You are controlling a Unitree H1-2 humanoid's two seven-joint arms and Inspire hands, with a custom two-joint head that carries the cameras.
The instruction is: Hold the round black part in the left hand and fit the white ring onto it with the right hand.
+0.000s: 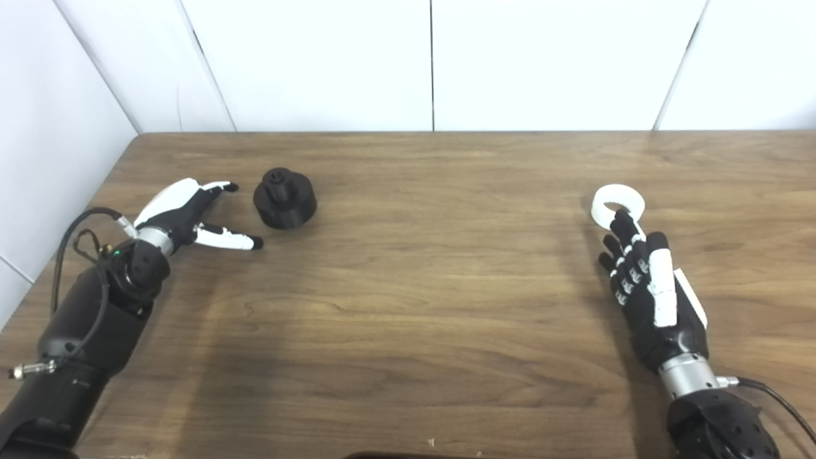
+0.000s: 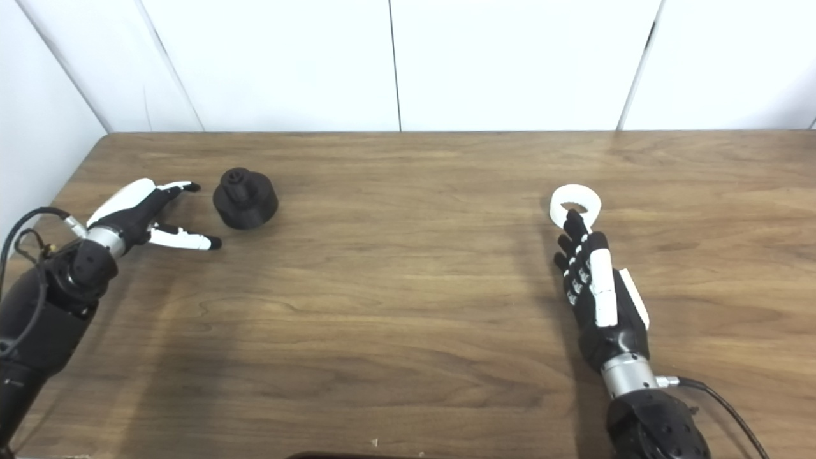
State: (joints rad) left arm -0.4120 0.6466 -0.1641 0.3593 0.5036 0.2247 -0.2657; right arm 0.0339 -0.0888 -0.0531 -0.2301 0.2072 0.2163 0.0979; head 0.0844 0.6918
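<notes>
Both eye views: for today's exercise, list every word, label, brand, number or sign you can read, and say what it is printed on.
None: no readable text shows in either view.
Black part: no markings visible.
White ring: plain.
Left hand and right hand: no lettering visible.
Table and wall panels: bare, no signs.

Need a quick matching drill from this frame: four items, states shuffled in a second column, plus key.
Items
1. round black part
2. white ring
3. left hand
4. right hand

States
A. fingers spread, beside the black part, holding nothing
B. fingertips reach its near rim, not gripping
C. extended flat, pointing toward the wall
D. on the table, far left, unheld

Pairs: 1-D, 2-B, 3-A, 4-C
</notes>
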